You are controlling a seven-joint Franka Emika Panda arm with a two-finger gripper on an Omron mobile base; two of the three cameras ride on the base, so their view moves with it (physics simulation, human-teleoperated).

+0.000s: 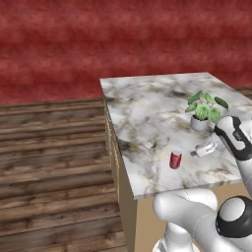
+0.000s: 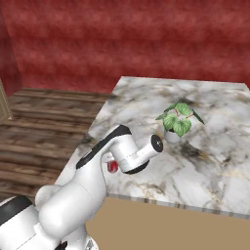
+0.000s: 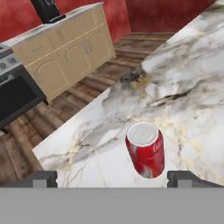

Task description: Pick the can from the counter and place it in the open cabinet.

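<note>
With the jaws spread wide short of the can (image 3: 145, 154), a skewed descent could topple it on the worktop (image 3: 183, 87)

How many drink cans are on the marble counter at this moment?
1. A small red drink can with a silvery top stands upright near the front edge of the white-grey marble counter, ahead of the open gripper. None other visible.
</note>
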